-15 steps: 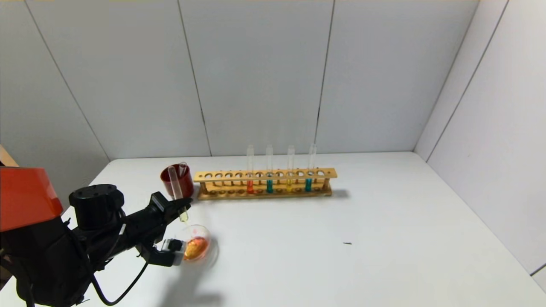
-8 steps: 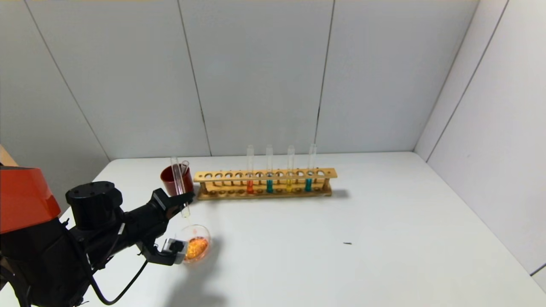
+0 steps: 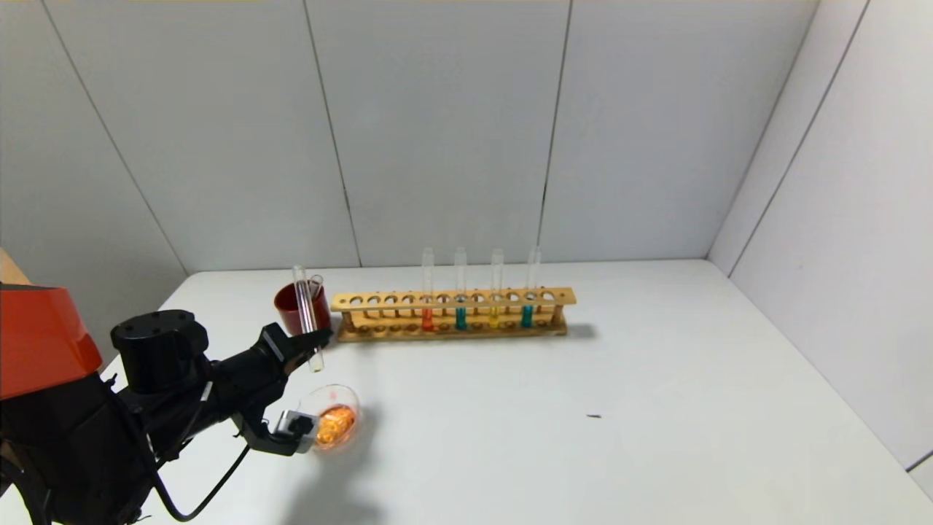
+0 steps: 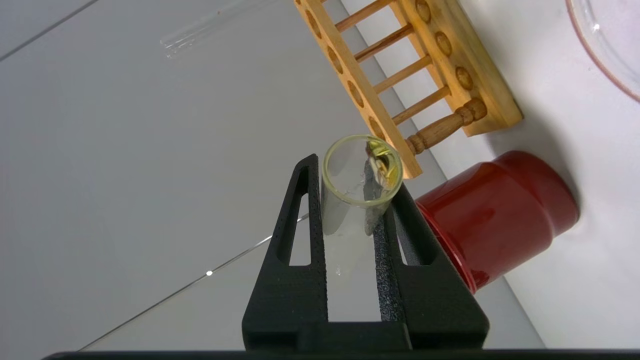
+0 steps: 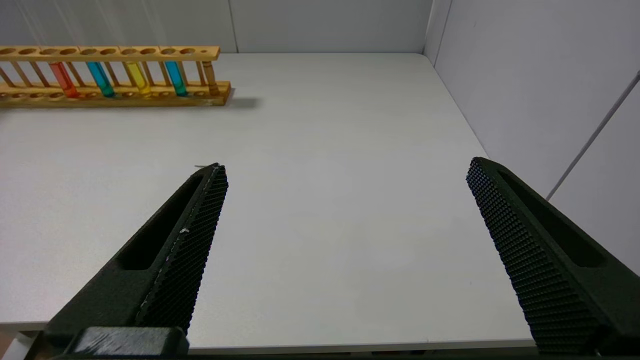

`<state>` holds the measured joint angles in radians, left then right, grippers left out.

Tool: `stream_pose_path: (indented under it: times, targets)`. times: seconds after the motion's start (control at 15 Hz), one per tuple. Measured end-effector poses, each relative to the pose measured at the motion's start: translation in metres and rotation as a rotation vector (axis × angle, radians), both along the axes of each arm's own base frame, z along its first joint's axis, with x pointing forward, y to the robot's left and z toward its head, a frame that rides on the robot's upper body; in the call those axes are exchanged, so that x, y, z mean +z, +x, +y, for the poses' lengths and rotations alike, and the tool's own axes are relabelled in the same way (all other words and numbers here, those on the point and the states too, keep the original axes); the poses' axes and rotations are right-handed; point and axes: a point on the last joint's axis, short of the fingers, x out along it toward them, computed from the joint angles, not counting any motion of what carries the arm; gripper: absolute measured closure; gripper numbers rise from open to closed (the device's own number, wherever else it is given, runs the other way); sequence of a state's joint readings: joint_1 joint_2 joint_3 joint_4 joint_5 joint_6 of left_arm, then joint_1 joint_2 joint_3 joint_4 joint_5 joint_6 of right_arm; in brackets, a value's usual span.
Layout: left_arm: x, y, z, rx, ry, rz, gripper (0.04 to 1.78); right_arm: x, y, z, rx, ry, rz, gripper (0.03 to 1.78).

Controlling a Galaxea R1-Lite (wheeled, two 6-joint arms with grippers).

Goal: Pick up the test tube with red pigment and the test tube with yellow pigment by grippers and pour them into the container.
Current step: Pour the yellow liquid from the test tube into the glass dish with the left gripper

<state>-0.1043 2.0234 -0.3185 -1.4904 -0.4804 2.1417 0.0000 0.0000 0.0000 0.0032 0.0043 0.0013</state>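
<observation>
My left gripper [image 3: 315, 337] is shut on a clear test tube [image 3: 306, 313], held almost upright just above and behind the container [image 3: 332, 417], in front of the red cup. The tube looks nearly empty, with only yellow traces showing in the left wrist view [image 4: 362, 172]. The container is a low glass dish holding orange liquid. A test tube with red pigment [image 3: 427, 319] and one with yellow pigment [image 3: 495, 316] stand in the wooden rack [image 3: 452, 299]. My right gripper [image 5: 346, 166] is open and empty over bare table, out of the head view.
A dark red cup [image 3: 295, 310] with an empty tube [image 3: 315, 281] in it stands at the rack's left end, close to my left fingers [image 4: 500, 210]. Two teal tubes [image 3: 461, 318] also stand in the rack. A small dark speck [image 3: 594, 416] lies on the white table.
My left gripper has lifted the tube up and back from the dish toward the red cup. The yellow liquid at the tube's lower end is down to traces.
</observation>
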Motion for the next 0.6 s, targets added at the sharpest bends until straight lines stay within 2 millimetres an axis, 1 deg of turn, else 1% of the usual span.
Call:
stream_pose_path:
  times: [0.6]
  targets:
    - [0.0064, -0.0004, -0.0001, -0.015, 0.062, -0.087, 1.50, 0.0000, 0.0000, 0.0000, 0.000, 0.000, 0.000, 0.06]
